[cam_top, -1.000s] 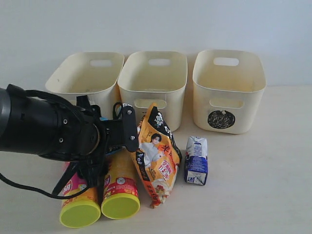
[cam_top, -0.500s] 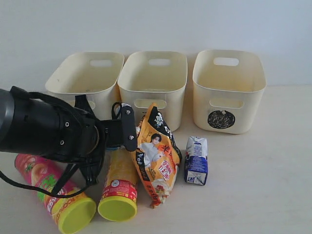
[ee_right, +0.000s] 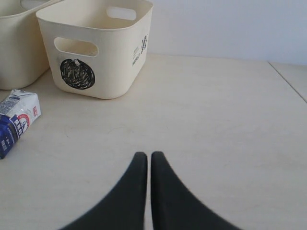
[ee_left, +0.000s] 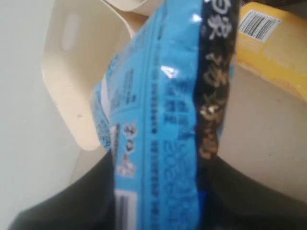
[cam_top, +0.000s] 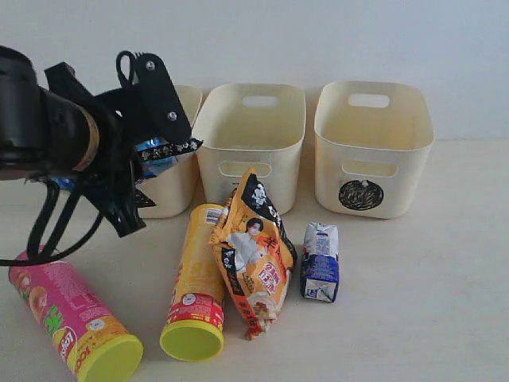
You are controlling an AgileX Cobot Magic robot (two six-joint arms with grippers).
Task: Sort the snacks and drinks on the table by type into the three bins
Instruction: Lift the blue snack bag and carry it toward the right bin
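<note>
**Blue bag lifted off the bench; pink tube displaced**

Your left end effector (cam_top: 148, 162) has closed to a narrow gap on the crinkly blue bag (cam_top: 163, 148), pinching it along one edge. Within the last second it has risen from low among the tubes to a position level with the rim of the left bin (cam_top: 171, 189). The left wrist view confirms the grip: the bag (ee_left: 158, 120) fills the frame between the fingers, with that bin just beyond it.

The pickup disturbed the pink tube (cam_top: 67, 318). It lay tight against the yellow tube (cam_top: 197, 278); it now lies apart from it, angled toward the near left of the bench (cam_top: 429, 302).

The yellow tube, the orange-black bag (cam_top: 253, 255) leaning on it and the blue and white carton (cam_top: 320, 261) lie where they did.

Your right end effector (ee_right: 147, 157) is fully closed on nothing, well above bare bench near the circle bin (cam_top: 398, 159).

All three bins appear empty, the middle bin (cam_top: 254, 147) included, so sorting is at its first item. The left bin's mark is hidden by the arm, so you cannot yet confirm the destination. The shifted tube looks reachable but will likely need a fresh approach angle.
</note>
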